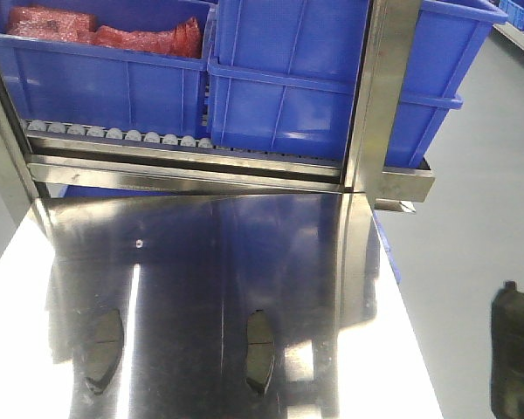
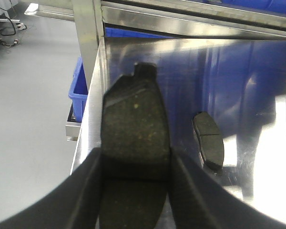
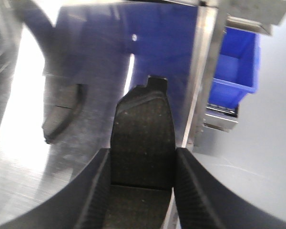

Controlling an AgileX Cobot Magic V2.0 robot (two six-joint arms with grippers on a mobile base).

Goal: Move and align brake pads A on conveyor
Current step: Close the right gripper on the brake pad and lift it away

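Two brake pads A lie flat on the shiny steel table [image 1: 201, 253], one at the left [image 1: 105, 347] and one near the middle [image 1: 260, 349]. My left gripper [image 2: 136, 155] is shut on a third pad [image 2: 133, 114], held lengthwise over the table's left edge; the left pad on the table [image 2: 209, 140] shows to its right. A fourth pad [image 3: 143, 124] is clamped in my shut right gripper [image 3: 143, 151] by the table's right edge, with a lying pad [image 3: 62, 114] to its left. The conveyor is in view behind the table.
Blue bins [image 1: 288, 87] stand on a roller conveyor [image 1: 122, 133] behind the table, one holding red bags [image 1: 105, 33]. A steel post [image 1: 380, 96] rises at the back right. Grey floor [image 1: 472, 262] lies right of the table, where a dark shape [image 1: 515, 349] shows.
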